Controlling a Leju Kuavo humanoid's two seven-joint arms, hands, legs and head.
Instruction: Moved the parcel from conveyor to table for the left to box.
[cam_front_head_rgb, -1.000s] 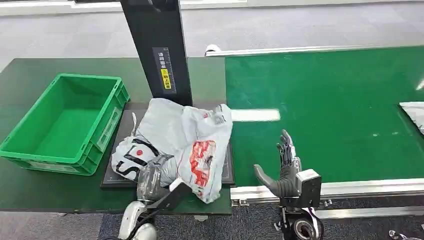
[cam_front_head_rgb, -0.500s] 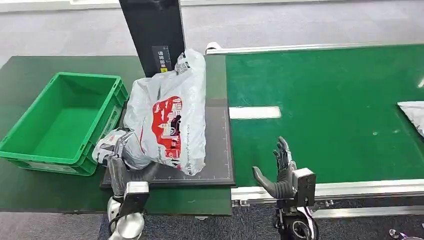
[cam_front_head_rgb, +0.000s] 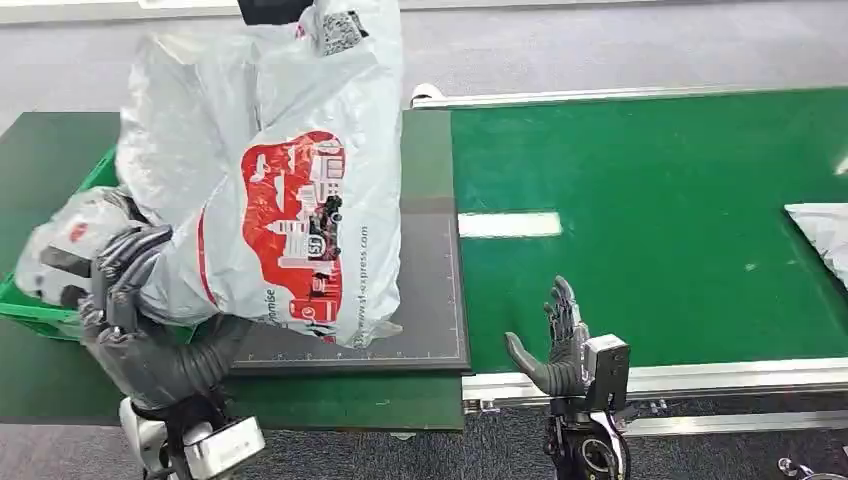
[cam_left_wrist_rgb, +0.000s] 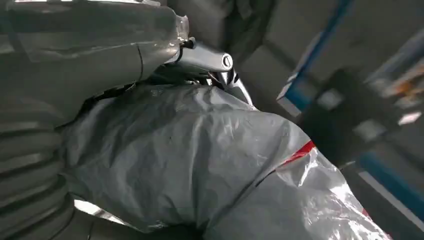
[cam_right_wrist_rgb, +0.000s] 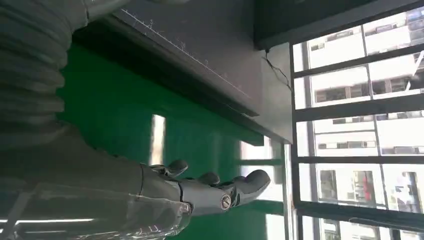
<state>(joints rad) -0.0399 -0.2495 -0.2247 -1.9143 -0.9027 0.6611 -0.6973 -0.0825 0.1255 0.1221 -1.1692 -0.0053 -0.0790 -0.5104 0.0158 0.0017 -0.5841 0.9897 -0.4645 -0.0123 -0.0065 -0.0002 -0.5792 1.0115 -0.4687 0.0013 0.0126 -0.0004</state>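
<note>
A big grey plastic parcel (cam_front_head_rgb: 270, 180) with a red printed picture hangs high in the air over the table's left half, close to my head camera. My left hand (cam_front_head_rgb: 125, 290) grips its lower left end, dark fingers wrapped over the crumpled plastic. The left wrist view shows the same grey parcel (cam_left_wrist_rgb: 200, 170) pressed against that hand. The green box (cam_front_head_rgb: 40, 310) is mostly hidden behind the parcel; a bit of its near rim shows. My right hand (cam_front_head_rgb: 560, 345) stands open above the near edge of the green conveyor (cam_front_head_rgb: 650, 230), holding nothing; its fingers (cam_right_wrist_rgb: 210, 187) are spread.
A black scale mat (cam_front_head_rgb: 420, 300) lies on the dark green table (cam_front_head_rgb: 400, 410) beside the conveyor. Another grey parcel (cam_front_head_rgb: 822, 228) lies at the conveyor's right edge. A metal rail (cam_front_head_rgb: 680, 378) runs along the conveyor's near side.
My left hand has lifted the parcel off the scale mat and swung it up and to the left, toward the green box. The right hand has stayed put, open.
</note>
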